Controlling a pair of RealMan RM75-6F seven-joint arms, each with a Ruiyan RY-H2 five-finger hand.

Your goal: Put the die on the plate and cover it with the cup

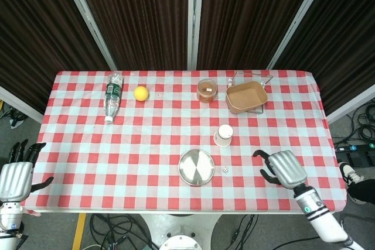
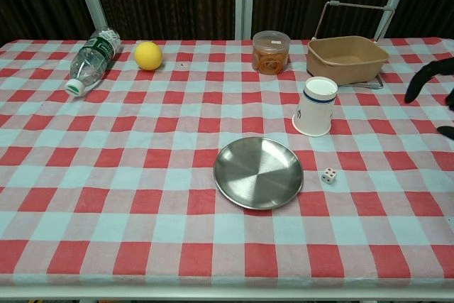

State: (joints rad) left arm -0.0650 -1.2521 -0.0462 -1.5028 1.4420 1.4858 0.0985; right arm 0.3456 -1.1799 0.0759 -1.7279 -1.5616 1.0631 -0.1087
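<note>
While the die lies on the checked tablecloth just right of the steel plate, the right hand hovers over the table's right side, fingers curled apart, holding nothing. Behind the die stands the paper cup. Off the table's left edge, the left hand is spread.

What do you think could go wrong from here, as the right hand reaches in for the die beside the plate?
The die is small and lies close to the rim of the plate, so the right hand may nudge the plate or fumble the pinch. The cup stands just behind the die; a hand coming in over it could knock it over. The cup is mouth-down, so it needn't be inverted before covering, but it might slip during the lift.
</note>
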